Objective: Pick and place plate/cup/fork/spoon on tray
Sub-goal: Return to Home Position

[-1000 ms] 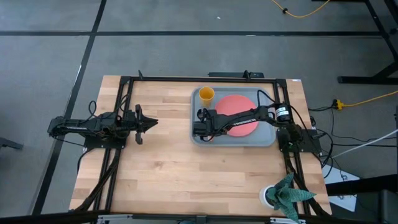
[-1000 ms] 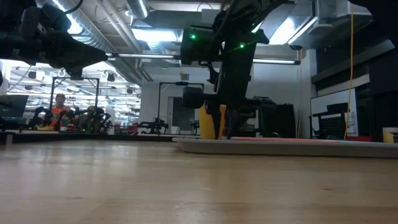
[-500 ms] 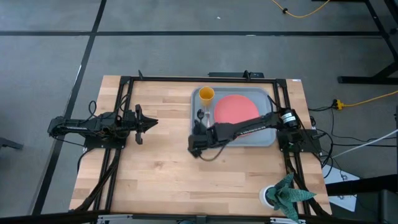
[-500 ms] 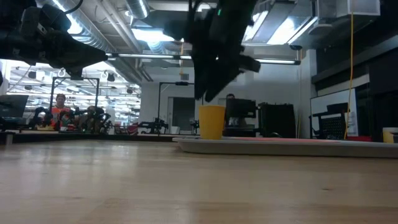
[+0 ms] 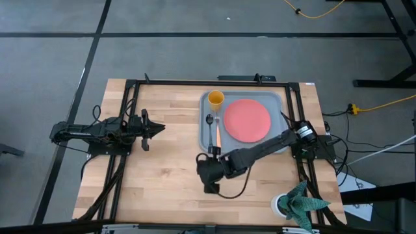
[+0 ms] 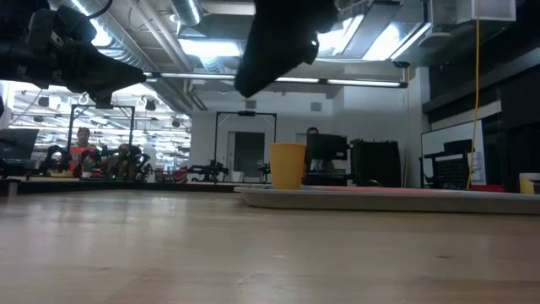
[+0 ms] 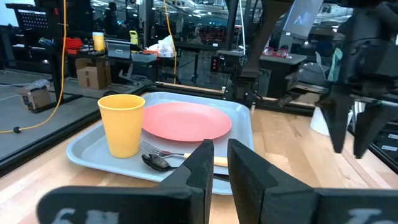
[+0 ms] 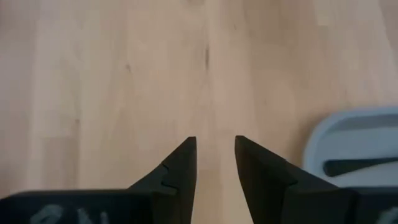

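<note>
The grey-blue tray (image 5: 281, 147) lies at the table's far right. On it lie the coral-red plate (image 5: 246, 119), the yellow-orange cup (image 5: 216, 99) upright in the far left corner, the dark spoon (image 5: 210, 119) and the orange-handled fork (image 5: 218, 134) along the left side. All show in the left wrist view: cup (image 7: 124, 124), plate (image 7: 186, 121), spoon (image 7: 158, 163), fork (image 7: 166, 152). My right gripper (image 5: 208, 183) is open and empty above bare wood, nearer than the tray's near left corner. My left gripper (image 5: 159, 128) is shut, raised at the table's left.
A green plant in a white pot (image 5: 296, 205) stands at the table's near right corner. The tray's corner (image 8: 354, 140) shows beside my right gripper (image 8: 215, 146). Bare wood spreads over the table's middle and near side. People sit in the room behind (image 6: 80, 139).
My right gripper has risen from the tray's left side and gone toward the table's near edge, off the tray and over bare wood. The fork and spoon, earlier covered by the arm, now show lying on the tray.
</note>
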`<state>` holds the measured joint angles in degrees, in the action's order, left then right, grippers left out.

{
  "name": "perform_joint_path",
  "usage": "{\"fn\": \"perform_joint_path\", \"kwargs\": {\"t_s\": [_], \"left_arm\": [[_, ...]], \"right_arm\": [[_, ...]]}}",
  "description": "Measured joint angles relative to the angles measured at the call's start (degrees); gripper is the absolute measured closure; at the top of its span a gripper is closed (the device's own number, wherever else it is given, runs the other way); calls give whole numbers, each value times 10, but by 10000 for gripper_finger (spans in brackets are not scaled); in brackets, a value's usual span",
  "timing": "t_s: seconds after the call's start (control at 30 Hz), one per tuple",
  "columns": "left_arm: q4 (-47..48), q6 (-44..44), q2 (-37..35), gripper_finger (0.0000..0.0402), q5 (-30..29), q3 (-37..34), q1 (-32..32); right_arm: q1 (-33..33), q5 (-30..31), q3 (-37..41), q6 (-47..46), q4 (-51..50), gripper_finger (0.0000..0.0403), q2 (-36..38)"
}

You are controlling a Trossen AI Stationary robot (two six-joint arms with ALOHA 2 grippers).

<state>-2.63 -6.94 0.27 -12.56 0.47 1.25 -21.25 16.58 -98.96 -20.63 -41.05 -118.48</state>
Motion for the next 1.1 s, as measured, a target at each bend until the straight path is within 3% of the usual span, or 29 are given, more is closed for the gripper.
{"fn": "perform_joint_path", "kwargs": {"t_s": [0.1, 0.23, 0.5, 0.83, 1.1], "left_arm": [[0, 0, 0, 360, 0, 0, 0], [0, 0, 0, 360, 0, 0, 0], [0, 0, 0, 360, 0, 0, 0], [0, 0, 0, 360, 0, 0, 0], [0, 0, 0, 360, 0, 0, 0]], "right_arm": [[1, 3, 7, 21, -3, 289, 1], [2, 2, 64, 66, 64, 289, 16], [14, -11, 295, 61, 248, 289, 148], [58, -27, 613, 48, 334, 289, 423], [110, -27, 777, 154, 406, 289, 620]]}}
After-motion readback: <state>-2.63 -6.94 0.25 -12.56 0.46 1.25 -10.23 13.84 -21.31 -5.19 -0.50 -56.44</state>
